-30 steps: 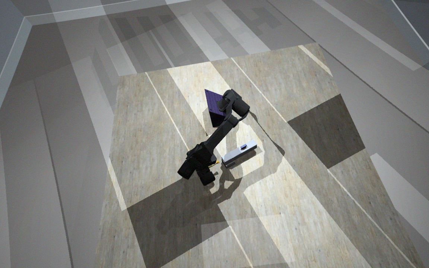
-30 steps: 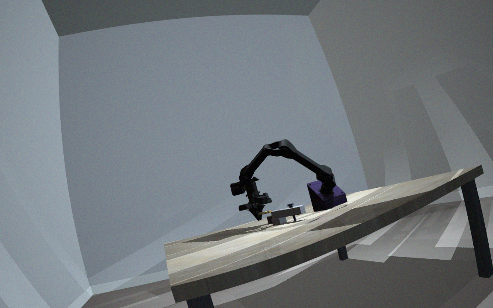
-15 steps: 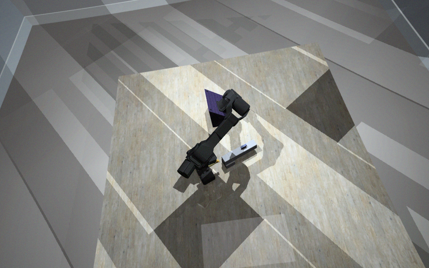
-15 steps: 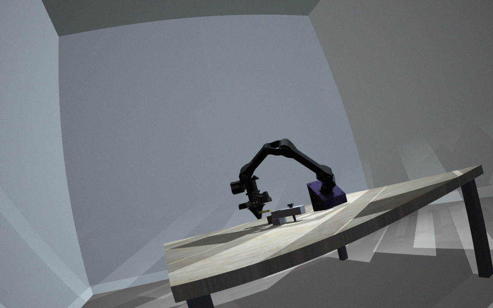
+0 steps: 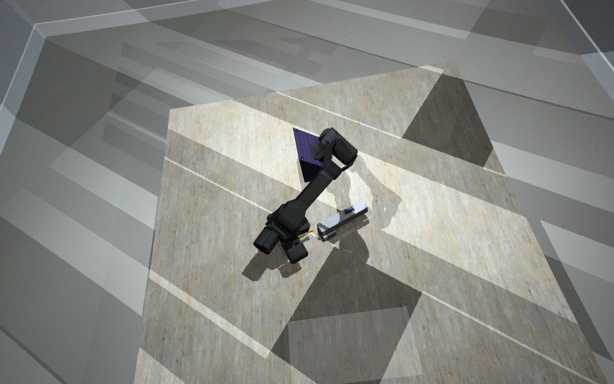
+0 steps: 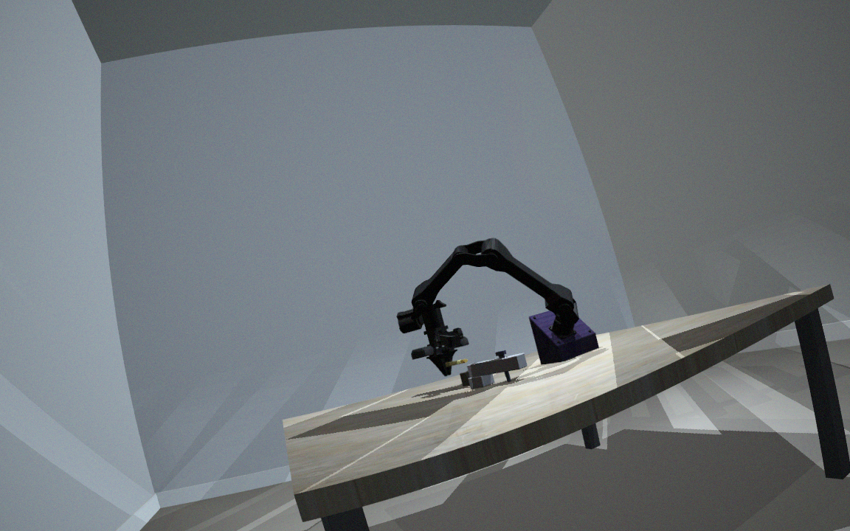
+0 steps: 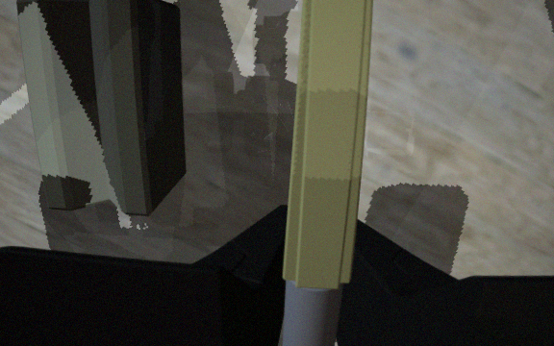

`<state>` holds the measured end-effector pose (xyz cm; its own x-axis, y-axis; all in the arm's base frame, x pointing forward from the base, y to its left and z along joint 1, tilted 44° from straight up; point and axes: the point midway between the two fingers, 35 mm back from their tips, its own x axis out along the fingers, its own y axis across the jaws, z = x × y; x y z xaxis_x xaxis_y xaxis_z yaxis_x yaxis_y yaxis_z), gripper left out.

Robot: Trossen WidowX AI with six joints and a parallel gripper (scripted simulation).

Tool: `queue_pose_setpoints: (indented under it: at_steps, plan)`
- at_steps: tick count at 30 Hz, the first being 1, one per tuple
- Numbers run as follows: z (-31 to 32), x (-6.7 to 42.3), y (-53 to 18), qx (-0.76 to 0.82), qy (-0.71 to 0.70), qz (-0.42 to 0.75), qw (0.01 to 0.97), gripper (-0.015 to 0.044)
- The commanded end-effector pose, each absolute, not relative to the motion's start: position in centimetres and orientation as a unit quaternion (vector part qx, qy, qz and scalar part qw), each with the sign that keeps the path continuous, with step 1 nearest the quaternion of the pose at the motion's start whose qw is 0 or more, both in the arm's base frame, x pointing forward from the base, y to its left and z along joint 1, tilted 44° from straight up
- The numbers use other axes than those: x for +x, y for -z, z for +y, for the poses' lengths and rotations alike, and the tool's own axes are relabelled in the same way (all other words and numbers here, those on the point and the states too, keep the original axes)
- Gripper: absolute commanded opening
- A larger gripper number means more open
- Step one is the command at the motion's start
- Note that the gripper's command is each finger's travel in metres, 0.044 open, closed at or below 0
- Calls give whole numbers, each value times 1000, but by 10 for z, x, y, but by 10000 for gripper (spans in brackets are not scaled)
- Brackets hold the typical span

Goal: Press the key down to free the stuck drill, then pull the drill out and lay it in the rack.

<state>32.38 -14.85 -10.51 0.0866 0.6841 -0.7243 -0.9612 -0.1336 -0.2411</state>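
Note:
My gripper (image 5: 303,233) (image 6: 444,365) (image 7: 309,221) is shut on the drill (image 7: 327,144), a yellow-green bar with a grey round shank. The drill sticks out from between the fingers, and its yellow tip (image 5: 310,230) (image 6: 457,361) shows in the top and exterior views. It hangs a little above the table (image 5: 443,262) (image 6: 547,409), close to the near end of a grey block (image 5: 342,219) (image 6: 493,368) (image 7: 113,120). The drill is beside that block, not inside it. A small dark key (image 5: 348,208) (image 6: 500,354) stands on top of the block. I cannot make out a rack.
The arm's purple base box (image 5: 305,152) (image 6: 563,336) stands behind the grey block. The table's left edge lies some way to the left of the gripper. Strong light and shadow patches cross the wooden top.

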Motion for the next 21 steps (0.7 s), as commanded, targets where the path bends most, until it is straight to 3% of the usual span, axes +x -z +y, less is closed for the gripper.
queue_pose_setpoints:
  at_steps: [1,21]
  plan:
    - [-151,324,103,-383,-651,183,630,0]
    - [-156,324,99,-383,-651,183,630,0]
